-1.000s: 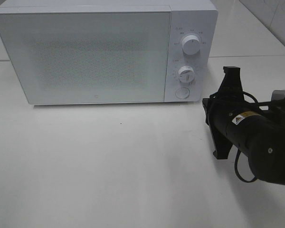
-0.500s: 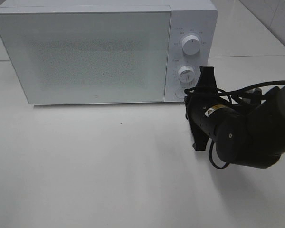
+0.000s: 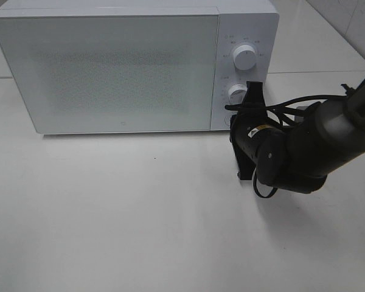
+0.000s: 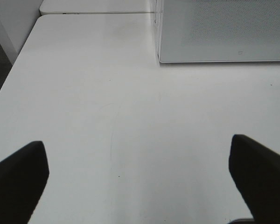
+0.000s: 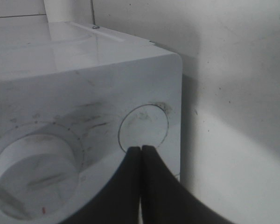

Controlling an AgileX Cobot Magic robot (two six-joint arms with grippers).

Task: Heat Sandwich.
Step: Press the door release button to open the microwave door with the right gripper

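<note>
The right gripper (image 5: 141,148) is seen with its jaws brought fully together, no gap being left between the two dark fingers, and nothing is held in them. Its joined tips are set against the lower edge of the round button (image 5: 147,123) at the foot of the control panel of the microwave (image 3: 246,24); whether the button is pressed in cannot be told. In the wrist view the lower dial (image 5: 32,172) is shown just beside the button, and in the high view the upper dial (image 3: 244,58) is seen above it on the same panel. The right arm (image 3: 304,146) is stretched in from the right of the high view, low over the table (image 3: 140,213), with a black cable (image 3: 304,99) looped along its back. The left gripper (image 4: 139,179) is spread wide, only its two dark fingers (image 4: 18,182) being shown at opposite edges of the wrist view; bare table lies between them and nothing is gripped. It is held above the table, well apart from the front corner of the microwave. The door (image 3: 109,73) is shut and its speckled pane cannot be seen through. The sandwich is shown in no view, so its place cannot be told.
</note>
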